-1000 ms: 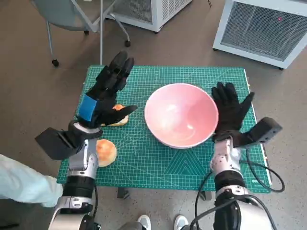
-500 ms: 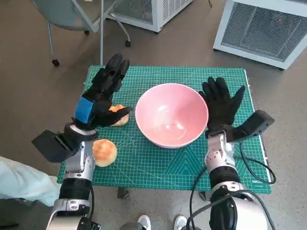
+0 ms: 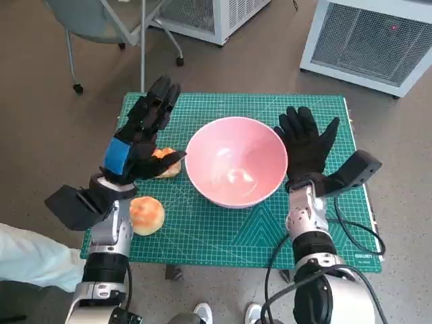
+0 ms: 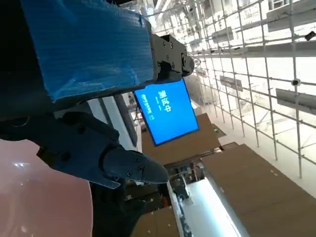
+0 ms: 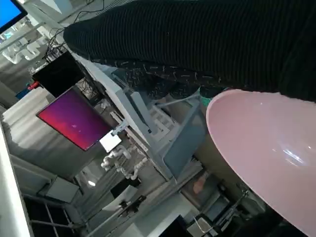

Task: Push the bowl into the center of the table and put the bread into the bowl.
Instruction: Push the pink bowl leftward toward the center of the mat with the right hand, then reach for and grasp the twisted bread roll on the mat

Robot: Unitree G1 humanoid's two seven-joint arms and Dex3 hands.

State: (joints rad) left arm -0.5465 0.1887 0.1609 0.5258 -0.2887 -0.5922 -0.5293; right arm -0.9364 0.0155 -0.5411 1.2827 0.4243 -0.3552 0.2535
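Briefly, by part:
Right hand fingers: the gloved right hand (image 3: 307,145) stands with fingers spread and upright, flat against the outer wall of the bowl (image 3: 235,169), grasping nothing; the right wrist view shows the glove (image 5: 207,44) close over the pink rim (image 5: 266,158).
Left hand fingers: the left hand (image 3: 138,145) hangs above the mat with fingers extended and apart, holding nothing; its thumb reaches over the far bread toward the bowl.
Bowl: pink, wide, glossy, near the middle of the table (image 3: 304,236), upright and empty.
Bowl handling: likely stiff, light and slick, so it should slide readily on the green mat (image 3: 223,229); a flat palm low on the wall looks safer than a push at the rim, which could tip it.
Bread: one roll (image 3: 165,163) partly under the left hand, just beside the bowl; a second roll (image 3: 146,214) near the mat's front-left corner.
Bread handling: probably soft, light, easily dented; best taken gently across its sides from above.
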